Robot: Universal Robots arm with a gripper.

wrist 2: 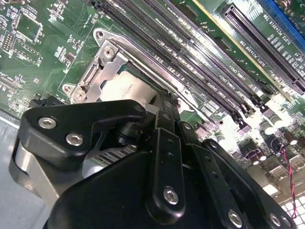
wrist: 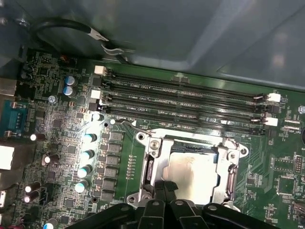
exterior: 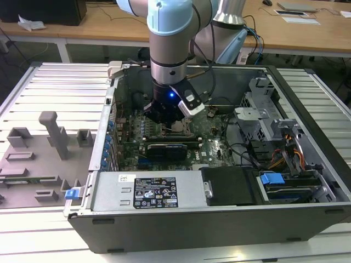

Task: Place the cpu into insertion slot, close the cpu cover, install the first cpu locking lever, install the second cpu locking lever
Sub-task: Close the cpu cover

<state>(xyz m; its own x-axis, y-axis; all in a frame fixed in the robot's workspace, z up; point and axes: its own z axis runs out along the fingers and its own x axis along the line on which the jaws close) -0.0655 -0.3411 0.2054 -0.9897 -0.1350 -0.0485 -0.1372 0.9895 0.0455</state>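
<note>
Now the cpu (wrist: pixel 193 171) sits in the slot (wrist: pixel 190 144) under the cover (wrist: pixel 230 174), which seems down. Our gripper (wrist: pixel 167 187), fingers (wrist: pixel 161 192) pressed together, is at the cover's edge; we should press slowly, straight, without sliding.

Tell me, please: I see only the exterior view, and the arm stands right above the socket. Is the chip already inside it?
Observer: Yes. In the first wrist view the chip lies in the socket, silvery top up.
Operator: And the cover?
Observer: The cover lies flat around the chip's top.
Operator: Where is the tool?
Observer: In both wrist views the tool is right at the socket; whether it touches, I cannot tell.
</note>
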